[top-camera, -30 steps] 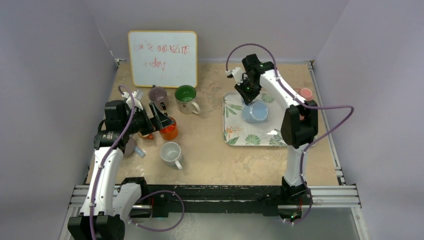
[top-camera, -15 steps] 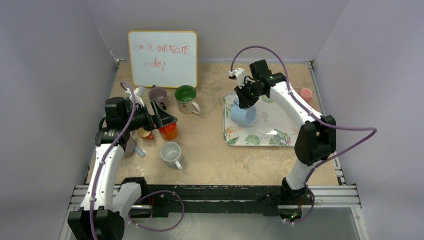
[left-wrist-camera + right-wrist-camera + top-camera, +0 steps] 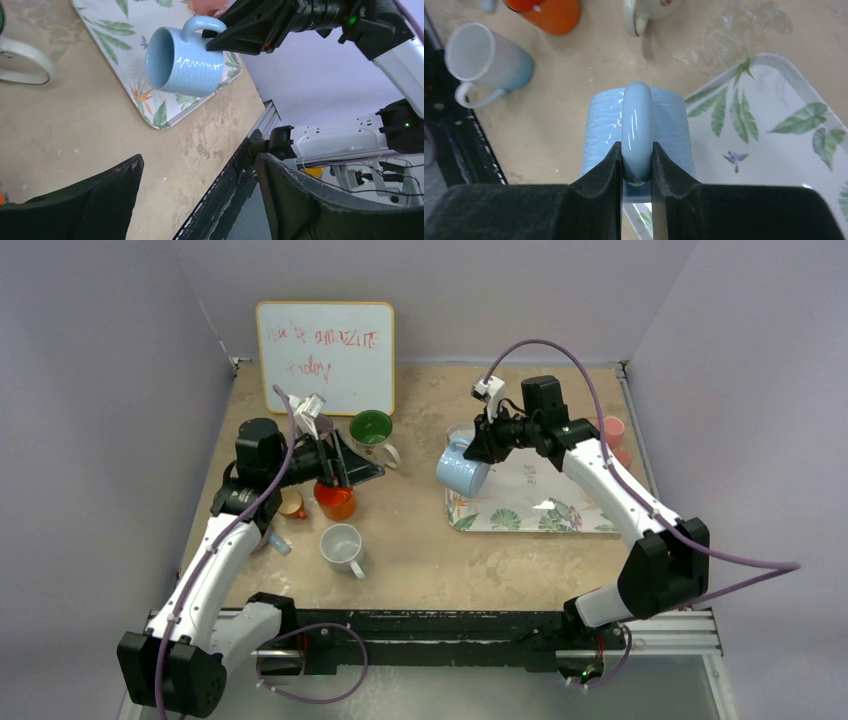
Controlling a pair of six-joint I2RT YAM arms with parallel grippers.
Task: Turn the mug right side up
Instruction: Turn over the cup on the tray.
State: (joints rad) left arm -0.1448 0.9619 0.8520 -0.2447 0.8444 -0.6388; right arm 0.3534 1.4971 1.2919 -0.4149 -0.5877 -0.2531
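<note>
Mug: pale blue mug [image 3: 462, 472], glossy, probably slippery, breakable.
Grip: right gripper [image 3: 636, 150] pinches its handle [image 3: 636, 110], frame centre.
Left gripper [image 3: 197, 165]: wide, empty.

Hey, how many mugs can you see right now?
At least 8 visible: blue mug in the right gripper over the tray edge; green mug by the whiteboard; orange, small tan and purple mugs beside the left arm; white mug nearer the front; two coral mugs far right. The left arm may hide more.
</note>
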